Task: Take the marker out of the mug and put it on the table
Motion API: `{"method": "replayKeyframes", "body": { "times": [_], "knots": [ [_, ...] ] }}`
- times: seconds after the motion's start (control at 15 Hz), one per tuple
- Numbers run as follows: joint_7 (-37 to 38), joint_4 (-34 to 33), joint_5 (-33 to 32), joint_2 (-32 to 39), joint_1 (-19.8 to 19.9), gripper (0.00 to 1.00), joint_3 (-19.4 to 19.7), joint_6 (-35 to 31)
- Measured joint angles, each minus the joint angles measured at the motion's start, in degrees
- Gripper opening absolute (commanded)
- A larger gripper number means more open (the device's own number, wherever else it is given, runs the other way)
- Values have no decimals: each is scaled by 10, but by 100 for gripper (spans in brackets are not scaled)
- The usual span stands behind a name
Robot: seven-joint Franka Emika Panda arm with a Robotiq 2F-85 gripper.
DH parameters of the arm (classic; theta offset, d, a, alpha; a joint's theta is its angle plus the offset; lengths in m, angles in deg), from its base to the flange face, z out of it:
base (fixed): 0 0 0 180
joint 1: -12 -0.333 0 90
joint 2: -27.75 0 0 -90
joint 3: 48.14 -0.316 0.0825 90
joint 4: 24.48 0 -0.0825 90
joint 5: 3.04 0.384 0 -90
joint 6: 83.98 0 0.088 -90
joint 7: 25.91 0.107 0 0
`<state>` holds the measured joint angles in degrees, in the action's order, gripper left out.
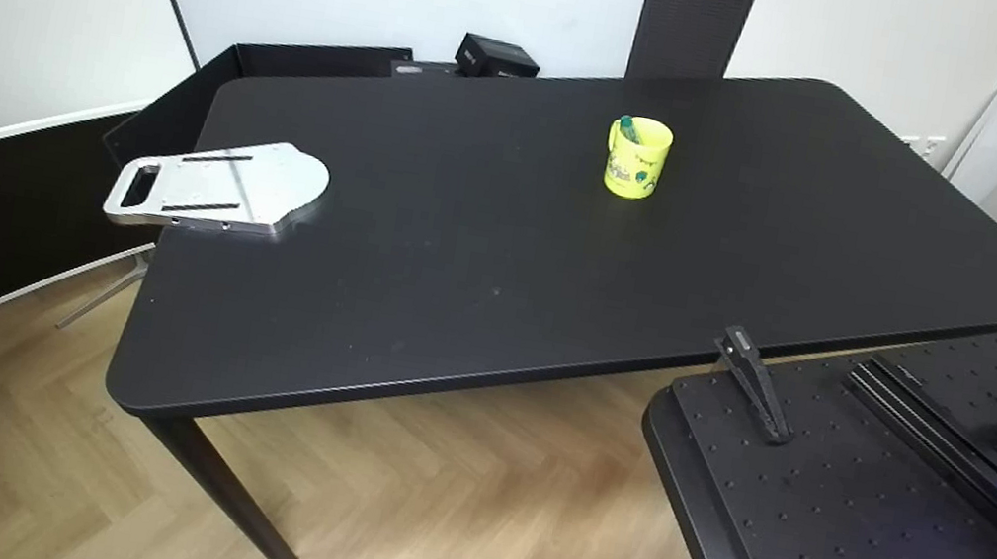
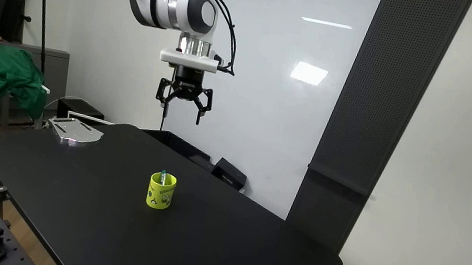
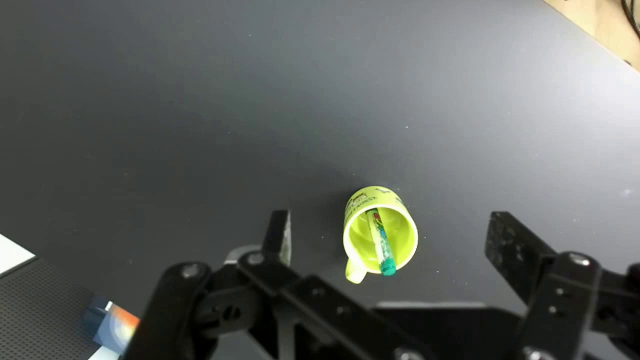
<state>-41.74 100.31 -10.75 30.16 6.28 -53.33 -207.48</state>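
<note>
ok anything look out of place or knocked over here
Yes: the silver plate juts past the edge of the table, its handle-like end overhanging, so a bump might tip it. The mug stands upright with the marker leaning inside; no spill shows.

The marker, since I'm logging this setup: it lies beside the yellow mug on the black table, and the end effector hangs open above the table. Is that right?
Not quite: the marker is inside the yellow mug, not beside it, as the wrist view shows. The mug does stand on the black table, and the end effector hangs open above.
</note>
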Motion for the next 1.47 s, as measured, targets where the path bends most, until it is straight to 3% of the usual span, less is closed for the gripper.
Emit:
{"method": "replayKeyframes", "body": {
  "times": [0.67, 1.47],
  "knots": [
    [-3, -101, -37, 115, -26, 100, -25, 54],
    [-3, -110, -36, 121, -26, 100, -25, 60]
  ]
}}
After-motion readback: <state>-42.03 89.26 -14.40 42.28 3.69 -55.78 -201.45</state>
